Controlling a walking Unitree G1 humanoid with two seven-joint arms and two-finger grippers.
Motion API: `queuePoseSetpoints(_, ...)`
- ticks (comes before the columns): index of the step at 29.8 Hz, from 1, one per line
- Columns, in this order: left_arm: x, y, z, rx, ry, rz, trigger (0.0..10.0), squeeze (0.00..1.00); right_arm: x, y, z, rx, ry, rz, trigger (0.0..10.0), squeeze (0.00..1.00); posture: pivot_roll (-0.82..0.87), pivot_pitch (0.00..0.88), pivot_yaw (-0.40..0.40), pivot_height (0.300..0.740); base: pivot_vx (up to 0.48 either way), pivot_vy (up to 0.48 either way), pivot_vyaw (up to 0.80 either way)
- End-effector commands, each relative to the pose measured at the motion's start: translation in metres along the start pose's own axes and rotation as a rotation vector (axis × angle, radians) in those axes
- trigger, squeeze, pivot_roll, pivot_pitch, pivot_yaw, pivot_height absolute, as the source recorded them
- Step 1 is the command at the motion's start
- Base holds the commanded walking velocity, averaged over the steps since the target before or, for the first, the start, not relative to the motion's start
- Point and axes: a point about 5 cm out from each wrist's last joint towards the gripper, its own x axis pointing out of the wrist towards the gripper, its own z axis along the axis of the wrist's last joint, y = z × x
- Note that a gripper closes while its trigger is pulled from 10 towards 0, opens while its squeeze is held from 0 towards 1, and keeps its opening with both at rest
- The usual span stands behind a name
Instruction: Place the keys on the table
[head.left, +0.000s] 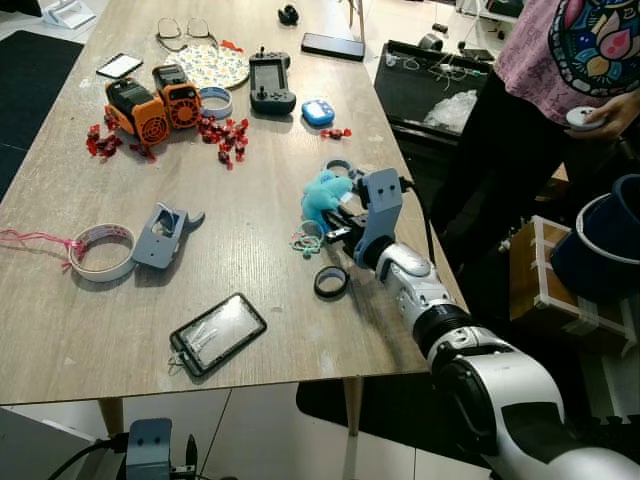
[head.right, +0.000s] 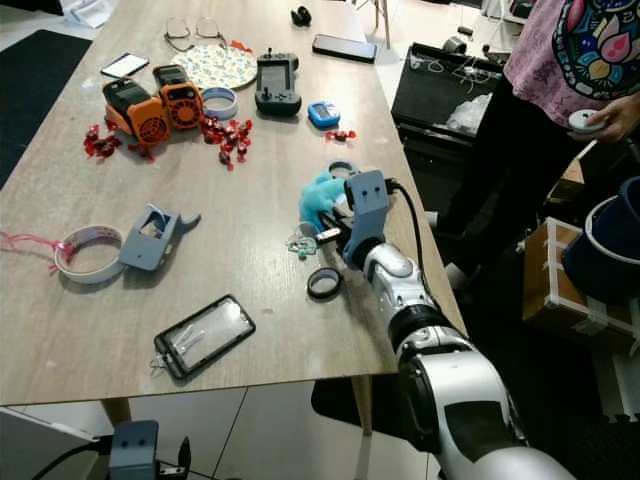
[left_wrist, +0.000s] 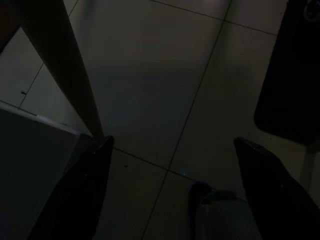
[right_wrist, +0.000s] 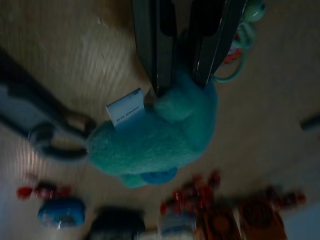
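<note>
Silver jointed right arm (head.left: 470, 350) — grey-blue wrist block, black cable, 2 black fingers (right_wrist: 155, 45)

The keys (head.left: 308, 242), with a fluffy teal plush charm (head.left: 324, 196), lie on the wooden table (head.left: 260, 300).

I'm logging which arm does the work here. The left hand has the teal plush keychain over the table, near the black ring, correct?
Not the left. The right hand holds the teal plush keychain near the black ring, as the left eye view shows; the left hand hangs below the table.

No legible text, plush's white tag (right_wrist: 125, 112) (blurred)
</note>
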Motion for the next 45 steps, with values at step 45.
queuePoseSetpoints(45, 0.001, 0.003, -0.005, -0.02, 0.016, -0.003, 10.0, 0.0, -0.014, 0.077, 0.007, 0.066, -0.03, 0.7, 0.0, 0.0, 0.11, 0.147, -0.108, 0.74, 0.0, 0.0, 0.0)
